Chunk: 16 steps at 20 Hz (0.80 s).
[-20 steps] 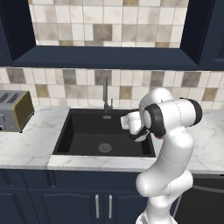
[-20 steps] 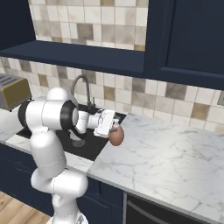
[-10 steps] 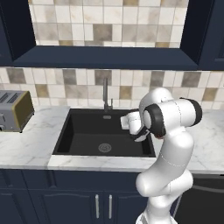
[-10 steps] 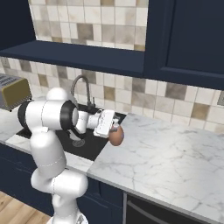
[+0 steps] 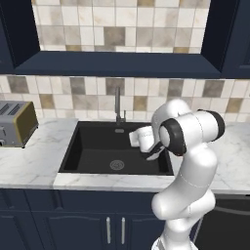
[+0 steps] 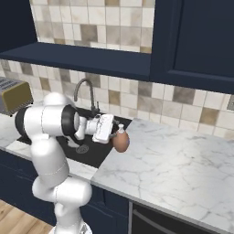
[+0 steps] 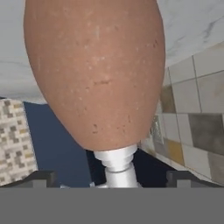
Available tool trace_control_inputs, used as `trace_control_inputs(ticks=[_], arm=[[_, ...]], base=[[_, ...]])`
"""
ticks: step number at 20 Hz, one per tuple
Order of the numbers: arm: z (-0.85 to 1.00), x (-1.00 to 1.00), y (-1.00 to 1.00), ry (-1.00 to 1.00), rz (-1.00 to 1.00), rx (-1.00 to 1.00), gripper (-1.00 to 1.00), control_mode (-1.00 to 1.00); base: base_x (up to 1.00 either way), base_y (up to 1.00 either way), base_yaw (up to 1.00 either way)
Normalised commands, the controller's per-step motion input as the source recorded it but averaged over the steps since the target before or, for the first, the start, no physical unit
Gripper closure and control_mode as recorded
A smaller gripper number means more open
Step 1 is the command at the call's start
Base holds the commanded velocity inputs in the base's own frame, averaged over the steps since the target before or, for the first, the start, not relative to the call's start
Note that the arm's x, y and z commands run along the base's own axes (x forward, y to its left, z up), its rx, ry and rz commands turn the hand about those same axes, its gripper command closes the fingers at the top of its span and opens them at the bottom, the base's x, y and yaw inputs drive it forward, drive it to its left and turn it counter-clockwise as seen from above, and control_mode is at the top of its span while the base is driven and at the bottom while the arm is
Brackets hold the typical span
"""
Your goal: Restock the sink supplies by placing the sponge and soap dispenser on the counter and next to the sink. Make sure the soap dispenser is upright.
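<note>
Soap bottle [image 6: 120,140] stands upright on the white marble worktop [image 6: 183,164], just beside the right edge of the black sink [image 5: 117,146], with its pale pump on top. The gripper [image 6: 109,131] is at the bottle's sink side, and the jaws are wide open; in the hand view the bottle [image 7: 94,70] sits between the two dark finger tips [image 7: 183,177], which stand well apart at either side. Neither finger touches the bottle. The faucet [image 5: 117,105] rises behind the sink. A toaster [image 5: 15,123] stands at the far left of the worktop.
</note>
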Motion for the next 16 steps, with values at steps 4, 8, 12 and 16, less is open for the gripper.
trace_control_inputs(ticks=[4, 8, 12, 16], arm=[[0.13, -0.24, 0.24, -0.03, 0.08, 0.0, -1.0, -1.0], [0.2, -0.59, 0.2, -0.08, 0.07, 0.0, -1.0, -1.0], [0.38, -0.99, 0.0, -0.2, 0.02, 0.03, -1.0, -1.0], [0.62, -1.0, 0.08, -0.35, 0.0, 0.04, -1.0, -1.0]], base=[[0.0, 0.0, 0.0], [0.0, 0.0, 0.0], [0.0, 0.0, 0.0], [0.0, 0.0, 0.0]])
